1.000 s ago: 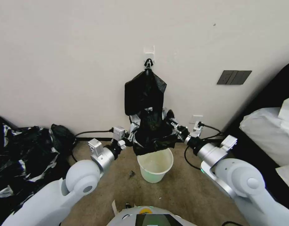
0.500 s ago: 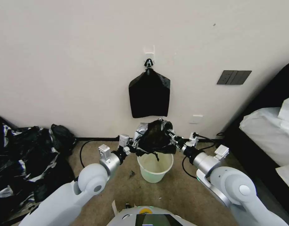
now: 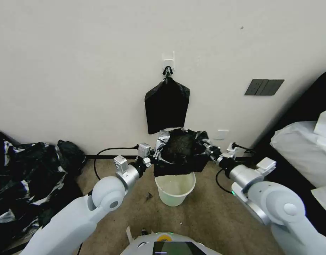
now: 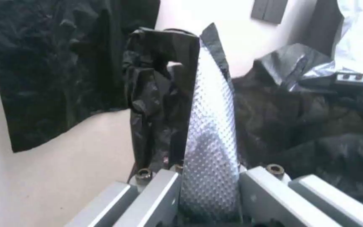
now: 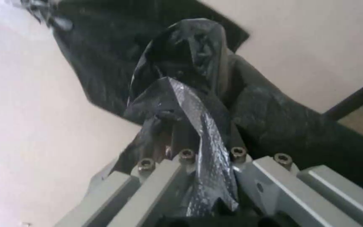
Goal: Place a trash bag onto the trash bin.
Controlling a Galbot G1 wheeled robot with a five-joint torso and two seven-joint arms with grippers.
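Observation:
A glossy black trash bag (image 3: 180, 152) is stretched between my two grippers just above the cream-white trash bin (image 3: 175, 187), which stands on the carpet by the wall. My left gripper (image 3: 156, 153) is shut on the bag's left edge and my right gripper (image 3: 207, 147) is shut on its right edge. The bag's lower part hangs over the bin's far rim. In the left wrist view the bag (image 4: 206, 126) runs up between the closed jaws. The right wrist view shows the bag (image 5: 198, 126) pinched the same way.
A flat black bundle (image 3: 167, 106) hangs from a wall hook above the bin. A big black plastic heap (image 3: 28, 177) lies on the floor to the left. A bed with white bedding (image 3: 304, 148) is at the right. Cables (image 3: 106, 152) loop back along my arms.
Both grippers have come down from the hanging bundle with the bag and then moved apart, spreading it wider above the bin. The right arm has swung outward.

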